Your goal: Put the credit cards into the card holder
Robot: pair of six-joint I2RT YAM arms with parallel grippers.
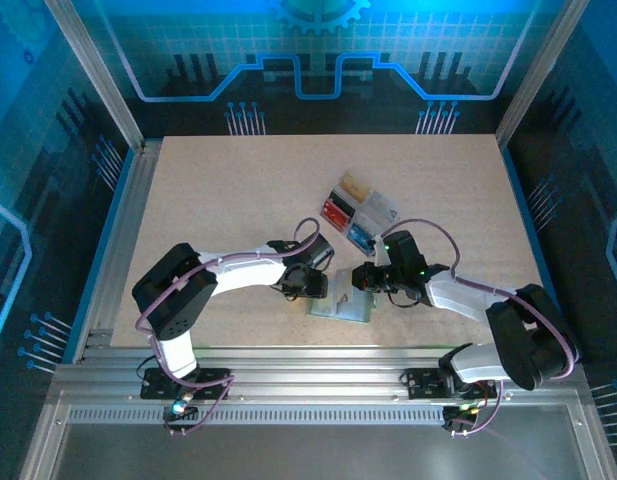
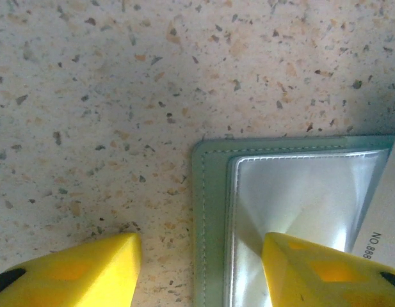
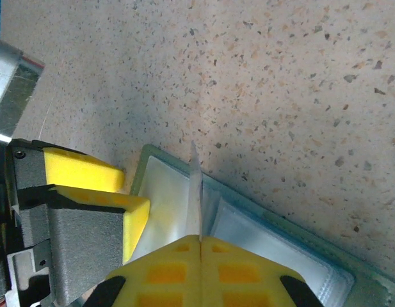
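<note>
Card holder (image 2: 210,224), stitched green; credit card (image 2: 384,217), thin, pale.

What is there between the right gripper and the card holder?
In the right wrist view, a thin pale credit card, seen edge-on, clamped in the shut right gripper, reaches over the open card holder. Whether it touches is unclear.

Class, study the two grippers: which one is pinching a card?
The right gripper, its yellow jaws shut on a thin pale card held edge-on over the green card holder. The left gripper stands open, gripping nothing.
</note>
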